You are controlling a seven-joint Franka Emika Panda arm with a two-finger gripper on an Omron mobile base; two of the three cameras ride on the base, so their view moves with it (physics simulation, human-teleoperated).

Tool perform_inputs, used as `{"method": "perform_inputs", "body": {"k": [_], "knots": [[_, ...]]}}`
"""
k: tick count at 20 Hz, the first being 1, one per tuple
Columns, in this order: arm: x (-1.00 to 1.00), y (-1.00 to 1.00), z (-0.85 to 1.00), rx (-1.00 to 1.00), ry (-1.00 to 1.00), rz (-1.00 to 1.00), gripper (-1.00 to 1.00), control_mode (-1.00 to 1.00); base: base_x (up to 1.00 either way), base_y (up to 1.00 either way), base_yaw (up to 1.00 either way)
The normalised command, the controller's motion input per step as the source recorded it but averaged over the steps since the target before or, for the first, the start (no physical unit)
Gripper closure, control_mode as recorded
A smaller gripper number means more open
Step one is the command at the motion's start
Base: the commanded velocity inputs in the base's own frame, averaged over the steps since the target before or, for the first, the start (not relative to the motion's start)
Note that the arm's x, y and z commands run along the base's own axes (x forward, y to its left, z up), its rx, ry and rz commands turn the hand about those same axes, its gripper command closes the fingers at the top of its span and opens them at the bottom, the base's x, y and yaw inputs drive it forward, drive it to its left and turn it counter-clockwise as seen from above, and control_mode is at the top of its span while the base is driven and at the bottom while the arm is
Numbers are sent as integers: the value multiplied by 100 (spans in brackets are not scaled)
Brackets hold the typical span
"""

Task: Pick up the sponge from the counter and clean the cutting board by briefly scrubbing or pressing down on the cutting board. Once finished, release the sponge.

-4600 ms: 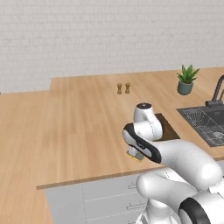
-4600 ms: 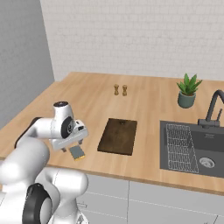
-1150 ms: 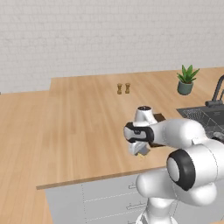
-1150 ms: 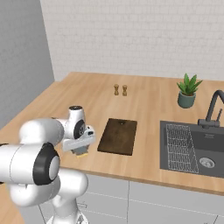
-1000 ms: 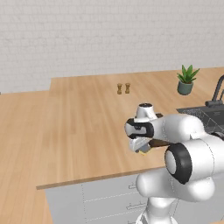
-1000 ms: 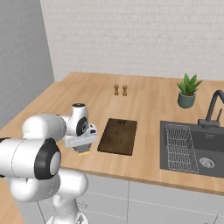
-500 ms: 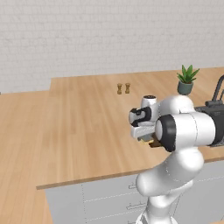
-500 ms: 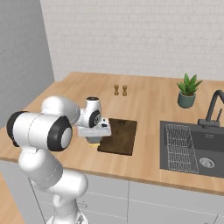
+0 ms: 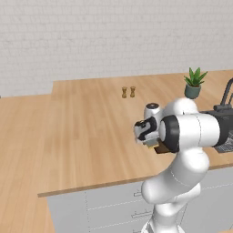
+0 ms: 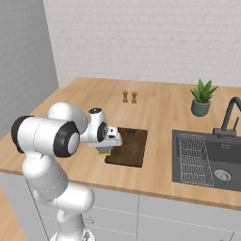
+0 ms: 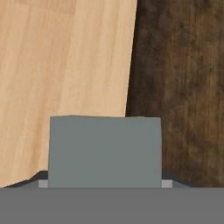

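From the hand view, bare counter (image 11: 65,57) lies left; my gripper (image 11: 105,181) is clamped on the sponge (image 11: 105,151), held above the left edge of the cutting board (image 11: 183,87), which fills the right

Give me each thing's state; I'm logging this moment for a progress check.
Sponge: held between the fingertips, off the counter.
Gripper: shut on the sponge, above the board's left edge.
Board: flat on the counter, bare.
Sink: empty but for its rack.
Plant: upright.
Shakers: upright, side by side.
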Motion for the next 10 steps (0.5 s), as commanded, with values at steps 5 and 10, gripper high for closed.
{"method": "perform_inputs", "body": {"k": [5,10], "knots": [[1,-28,-6,-1,-4,0,100,-100,0,0,0],[1,-51,6,6,8,0,100,-100,0,0,0]]}}
